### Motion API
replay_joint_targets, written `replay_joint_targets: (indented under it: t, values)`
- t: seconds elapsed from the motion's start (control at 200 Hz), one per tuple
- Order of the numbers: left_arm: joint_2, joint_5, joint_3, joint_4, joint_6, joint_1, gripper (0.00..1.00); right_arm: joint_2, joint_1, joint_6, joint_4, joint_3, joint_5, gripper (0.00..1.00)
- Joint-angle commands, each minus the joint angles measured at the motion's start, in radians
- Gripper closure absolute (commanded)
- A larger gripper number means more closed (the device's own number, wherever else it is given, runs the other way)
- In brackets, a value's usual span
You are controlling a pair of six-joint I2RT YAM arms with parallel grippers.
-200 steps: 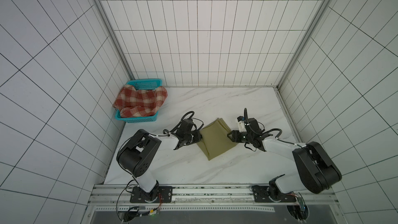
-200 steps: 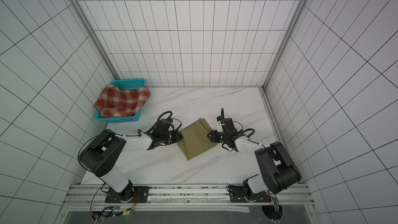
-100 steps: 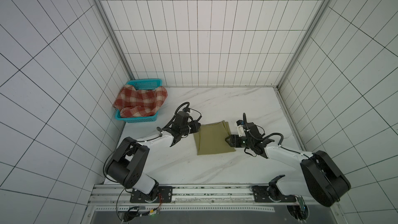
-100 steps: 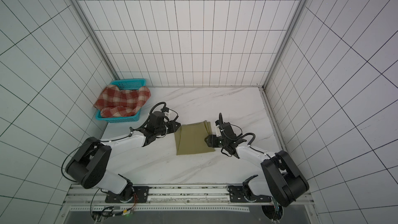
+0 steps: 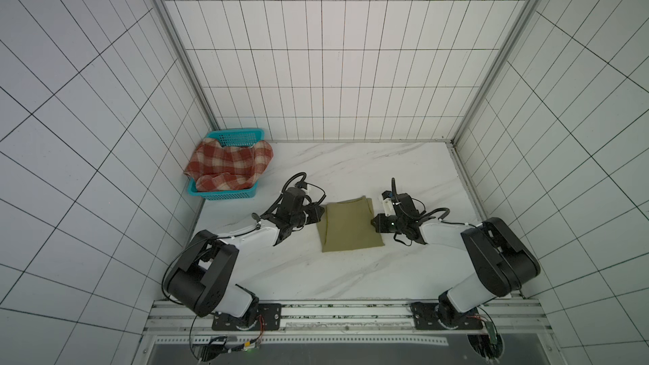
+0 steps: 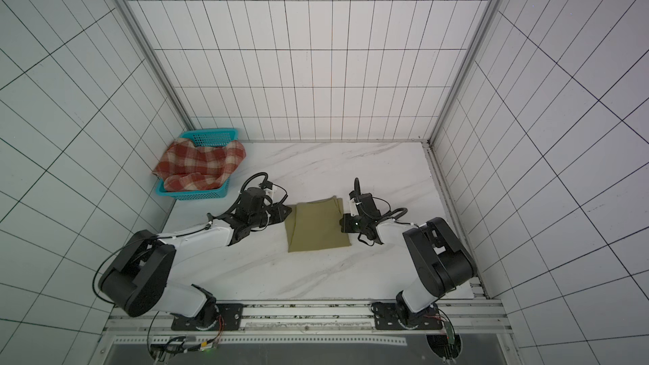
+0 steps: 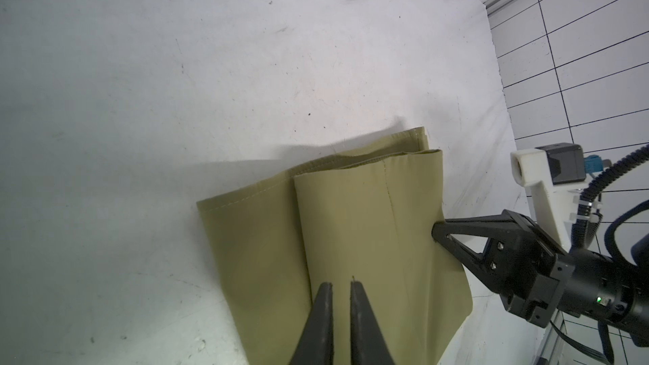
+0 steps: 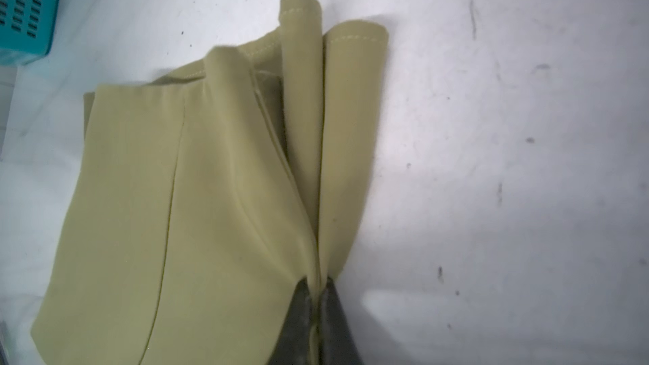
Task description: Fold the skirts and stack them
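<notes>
Right claw is clamped tight on a bunched ridge of the smooth, plain olive-khaki skirt, with cloth squeezed between its fingers and no gap showing. Opposite it, the left claw has its fingers drawn almost together, with a thin strip of olive cloth seen through the slit. I read it as hovering over the skirt's other side, not pinching it.

Take that skirt as the landmark. Folded into a thick, nearly square pad, it lies on the white marbled surface. In both top views it sits between the two claws, only the right of which touches a side edge. Its stitched hems are stacked at the far end, away from the arm bases. The layers on the right claw's side are splayed, not flush. The pad is too close to square to name a long axis.

Beyond the pad, well apart from it on the left arm's side, a teal perforated plastic basket stands in the far corner. A thick red-and-cream plaid skirt lies heaped in it, unfolded and spilling over the rim.

The olive piece looks about done, and the plaid one is not yet begun. The next reach likely turns on this: the plaid skirt lies farther out and leftward of the pad, so the left claw is nearer. The right claw would have to cross over the pad.
</notes>
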Motion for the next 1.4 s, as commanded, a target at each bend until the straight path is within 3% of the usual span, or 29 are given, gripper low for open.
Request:
replay_joint_targets:
  t: [0.0,0.25,0.605,1.025,1.329,1.399]
  values:
    - [-0.017,0.019,-0.004,-0.006,-0.003,0.015,0.87,0.023,-0.041,0.009,-0.025,0.047,-0.013,1.00]
    - [-0.031,0.064,0.019,-0.042,0.018,0.056,0.87,0.034,-0.205,-0.048,-0.058,0.116,-0.047,1.00]
    - [-0.007,0.130,0.049,-0.055,0.033,0.079,0.87,0.235,-0.463,-0.194,-0.224,0.374,-0.108,1.00]
    - [0.057,0.170,0.069,-0.045,0.039,0.089,0.87,0.468,-0.647,-0.361,-0.478,0.784,-0.139,1.00]
    - [0.056,0.159,0.083,-0.058,0.033,0.092,0.87,0.622,-0.699,-0.421,-0.611,1.055,-0.155,1.00]
    - [0.052,0.157,0.083,-0.061,0.030,0.092,0.87,0.650,-0.702,-0.414,-0.616,1.115,-0.134,0.78]
